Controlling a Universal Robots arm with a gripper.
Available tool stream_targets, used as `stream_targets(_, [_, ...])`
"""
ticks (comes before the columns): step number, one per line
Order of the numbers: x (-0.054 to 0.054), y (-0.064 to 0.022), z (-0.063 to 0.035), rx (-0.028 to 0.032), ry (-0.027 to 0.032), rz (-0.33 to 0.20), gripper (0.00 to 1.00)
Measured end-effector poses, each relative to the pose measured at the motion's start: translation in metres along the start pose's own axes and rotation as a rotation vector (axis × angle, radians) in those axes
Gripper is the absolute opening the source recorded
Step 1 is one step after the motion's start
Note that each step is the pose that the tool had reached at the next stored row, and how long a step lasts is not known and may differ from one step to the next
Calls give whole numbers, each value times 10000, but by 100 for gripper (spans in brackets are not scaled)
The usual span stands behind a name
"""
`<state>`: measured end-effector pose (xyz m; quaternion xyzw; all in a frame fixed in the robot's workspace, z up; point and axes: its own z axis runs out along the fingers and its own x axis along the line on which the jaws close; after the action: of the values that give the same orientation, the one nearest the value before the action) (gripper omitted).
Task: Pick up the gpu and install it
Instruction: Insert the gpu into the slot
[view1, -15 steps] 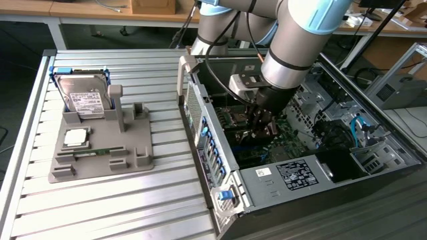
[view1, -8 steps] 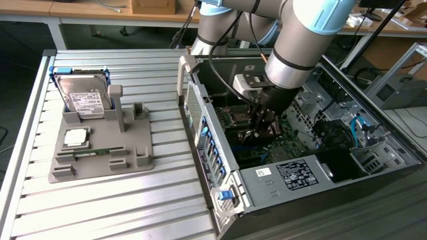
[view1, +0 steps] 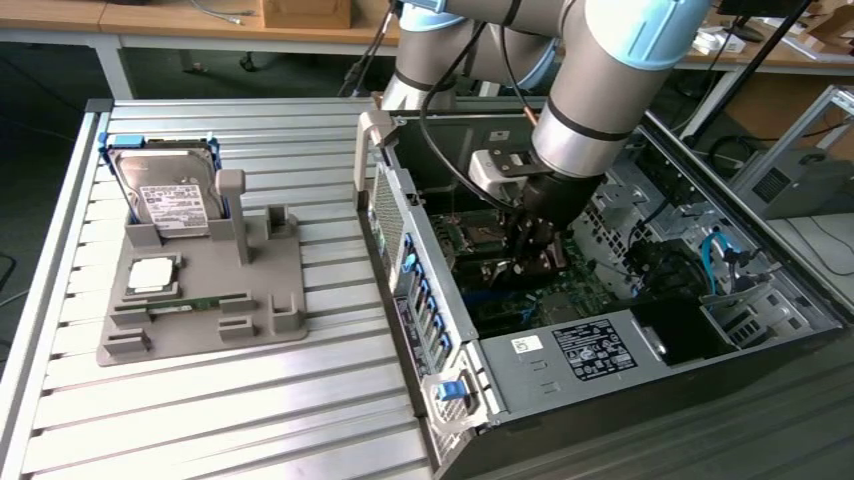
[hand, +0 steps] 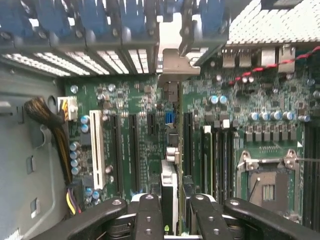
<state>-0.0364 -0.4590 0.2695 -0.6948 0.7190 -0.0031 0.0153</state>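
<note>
We see the gpu (hand: 169, 192) held edge-on between the pincer's (hand: 170, 210) fingers (hand: 149, 215), poised over the motherboard (hand: 140, 130) slots inside the open computer case (view1: 534, 370); well off to the pincer's side, a hard drive (view1: 167, 195) stands in a grey holder (view1: 200, 300).

Hard drive (view1: 171, 200) upright in grey holder (view1: 200, 300).
</note>
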Motion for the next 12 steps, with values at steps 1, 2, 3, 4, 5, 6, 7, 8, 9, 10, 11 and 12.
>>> stream_targets(1, [0,0,1,56,-4,-1,27])
stream_targets(2, [0,-1,1,57,-4,-2,27])
stream_targets(3, [0,0,1,58,-3,-1,27])
stream_targets(4, [1,1,-2,55,-29,0,27])
stream_targets(5, [0,0,-1,56,-31,1,27])
stream_targets(6, [0,1,-1,56,-32,1,27])
stream_targets(7, [0,0,0,57,-34,1,27])
stream_targets(8, [-1,0,2,59,-15,-1,27])
stream_targets(9, [0,0,2,62,10,-3,27])
stream_targets(10, [0,3,0,74,44,-2,27])
stream_targets(11, [0,8,-2,93,75,-3,27])
stream_targets(12, [0,14,-3,113,112,-4,27])
